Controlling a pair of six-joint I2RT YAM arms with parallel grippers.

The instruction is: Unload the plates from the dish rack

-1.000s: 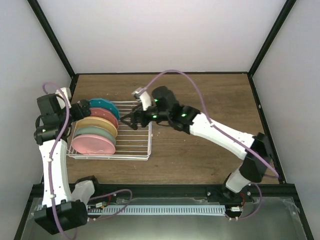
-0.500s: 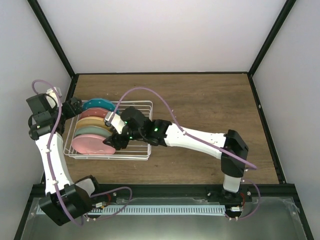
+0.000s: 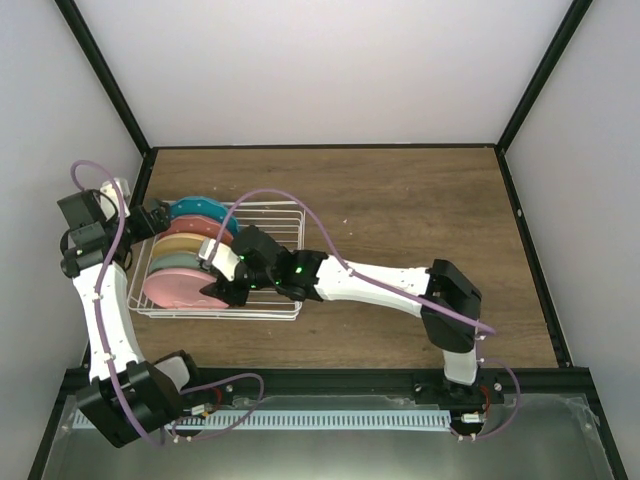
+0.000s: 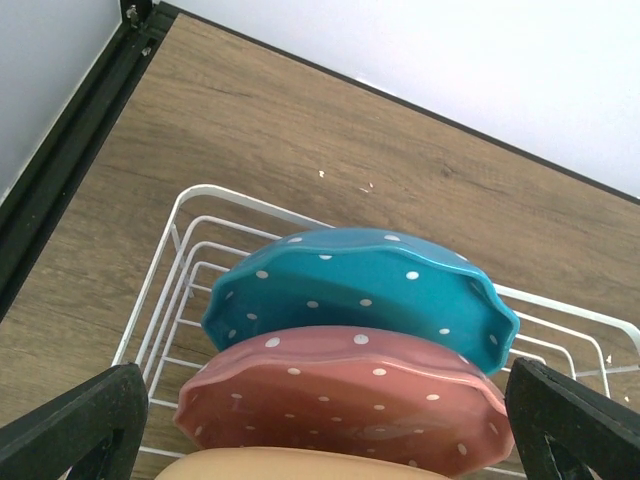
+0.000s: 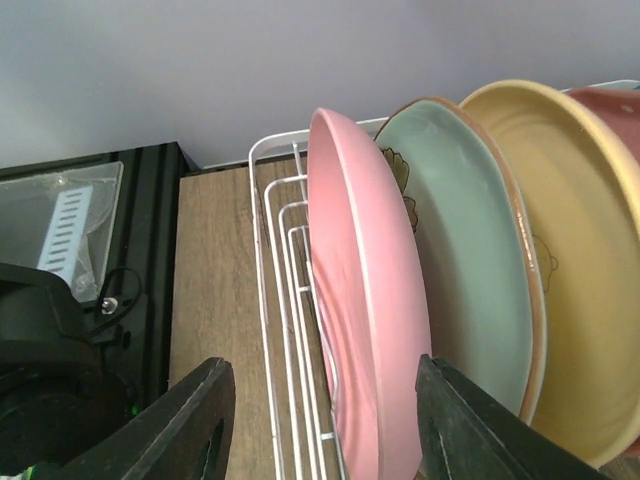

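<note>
The white wire dish rack (image 3: 262, 300) holds the plates on edge in a row: teal-blue dotted (image 3: 203, 209), salmon-red dotted (image 3: 196, 228), orange-yellow (image 3: 180, 246), mint green (image 3: 172, 264) and pink (image 3: 172, 288) at the front. My right gripper (image 3: 222, 286) is open and straddles the pink plate's (image 5: 370, 300) rim. One finger (image 5: 475, 430) sits in the gap by the mint plate (image 5: 460, 250); the other finger (image 5: 170, 430) stands clear of the pink plate, outside the rack (image 5: 272, 250). My left gripper (image 4: 330, 430) hangs open above the salmon plate (image 4: 340, 390) and teal plate (image 4: 360, 290), touching neither.
The rack sits at the left of a brown wooden table (image 3: 420, 220), close to the black frame post (image 3: 145, 175) and the left wall. The right arm's forearm (image 3: 370, 285) lies across the rack's right half, with a purple cable (image 3: 290, 200) looping above it.
My right arm has swung left across the rack to the pink plate, and its jaws have narrowed around the rim. The left gripper has shifted slightly at the rack's back left corner.
</note>
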